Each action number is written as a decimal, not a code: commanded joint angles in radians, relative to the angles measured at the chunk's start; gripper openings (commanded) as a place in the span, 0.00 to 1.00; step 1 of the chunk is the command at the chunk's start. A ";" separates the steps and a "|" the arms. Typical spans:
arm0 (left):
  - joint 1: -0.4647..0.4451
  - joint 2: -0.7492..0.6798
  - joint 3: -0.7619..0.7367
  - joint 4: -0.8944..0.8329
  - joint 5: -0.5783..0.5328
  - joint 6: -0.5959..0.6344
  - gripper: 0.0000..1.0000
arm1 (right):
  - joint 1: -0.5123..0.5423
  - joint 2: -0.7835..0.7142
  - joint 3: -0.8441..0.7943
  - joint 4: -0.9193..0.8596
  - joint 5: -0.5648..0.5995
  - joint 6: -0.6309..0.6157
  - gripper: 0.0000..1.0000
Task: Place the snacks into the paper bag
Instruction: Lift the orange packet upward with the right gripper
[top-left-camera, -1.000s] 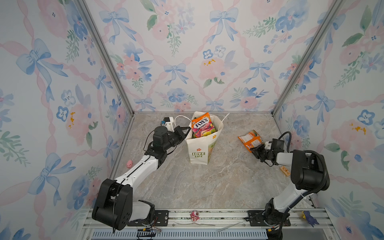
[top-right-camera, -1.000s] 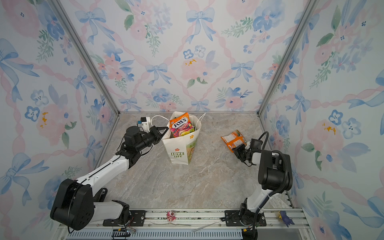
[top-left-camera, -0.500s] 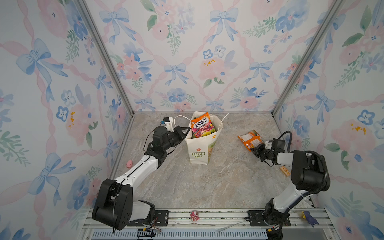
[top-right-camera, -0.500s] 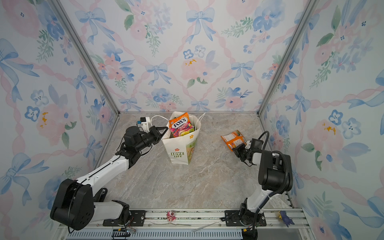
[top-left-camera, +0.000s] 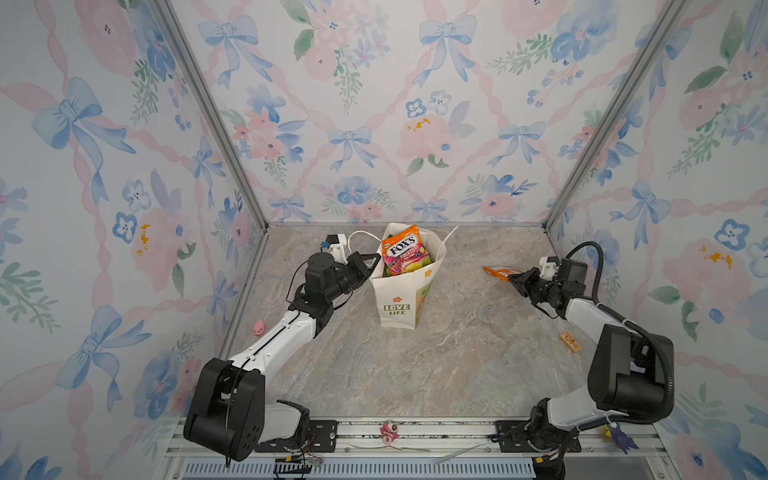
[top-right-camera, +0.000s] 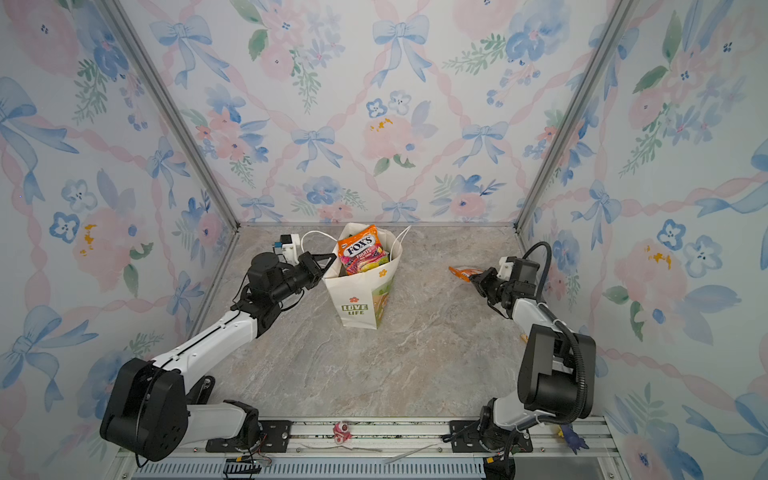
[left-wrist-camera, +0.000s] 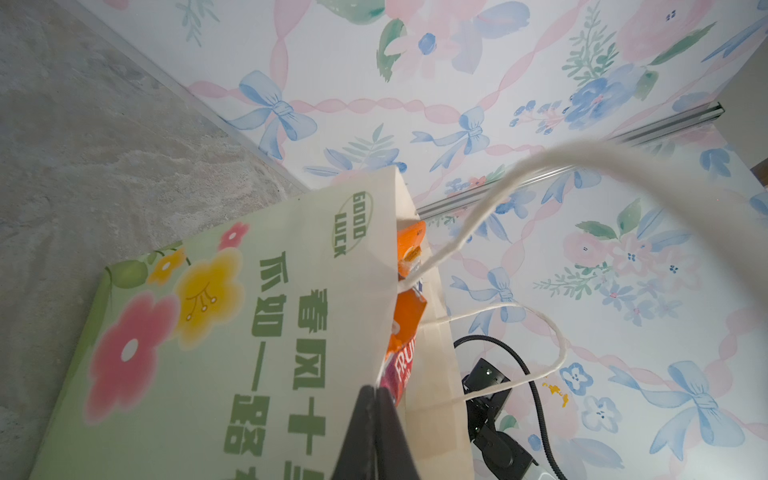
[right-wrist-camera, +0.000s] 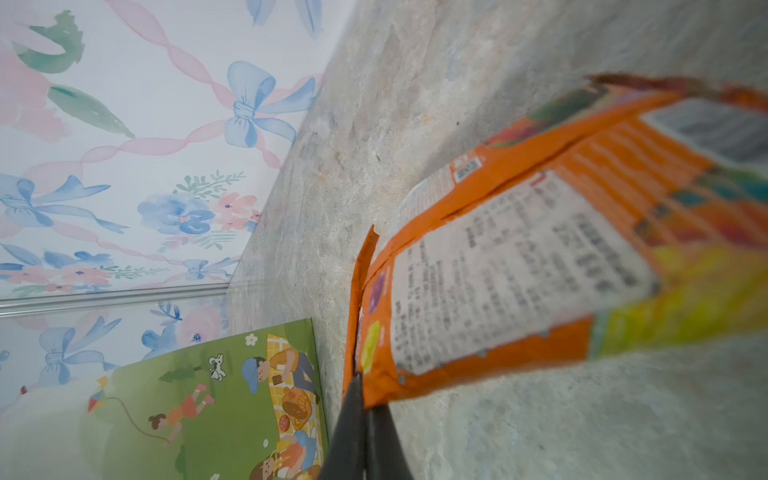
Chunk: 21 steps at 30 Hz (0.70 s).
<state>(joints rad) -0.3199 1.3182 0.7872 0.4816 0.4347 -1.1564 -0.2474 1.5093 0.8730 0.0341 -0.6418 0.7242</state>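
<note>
Both top views look bright and even to us, soft light prob from overhead, though we can't see the source, so shadows stay faint. Edges bow out a bit, wide lens. Right wrist pic: orange packet (right-wrist-camera: 519, 270) goes blurry toward the near end. Left wrist pic: cord handle (left-wrist-camera: 623, 162) is an out-of-focus smear, paper bag (left-wrist-camera: 208, 332) sits dimmer.

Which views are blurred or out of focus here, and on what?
Right wrist view: the packet smears out of focus toward the lens, small print unreadable, while the bag behind is fairly crisp. Left wrist view: the near handle is a soft blur; the bag's print is sharp. Both top views: sharp and evenly lit.
</note>
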 joint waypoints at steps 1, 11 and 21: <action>0.004 -0.024 -0.014 -0.015 0.026 -0.005 0.00 | 0.013 -0.063 0.096 -0.150 -0.038 -0.084 0.00; 0.004 -0.015 -0.006 -0.015 0.031 -0.005 0.00 | 0.108 -0.166 0.332 -0.358 -0.027 -0.131 0.00; 0.005 -0.011 -0.003 -0.015 0.039 -0.003 0.00 | 0.231 -0.206 0.678 -0.585 0.008 -0.195 0.00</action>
<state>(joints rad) -0.3199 1.3182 0.7872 0.4816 0.4355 -1.1568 -0.0418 1.3457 1.4494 -0.4732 -0.6437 0.5816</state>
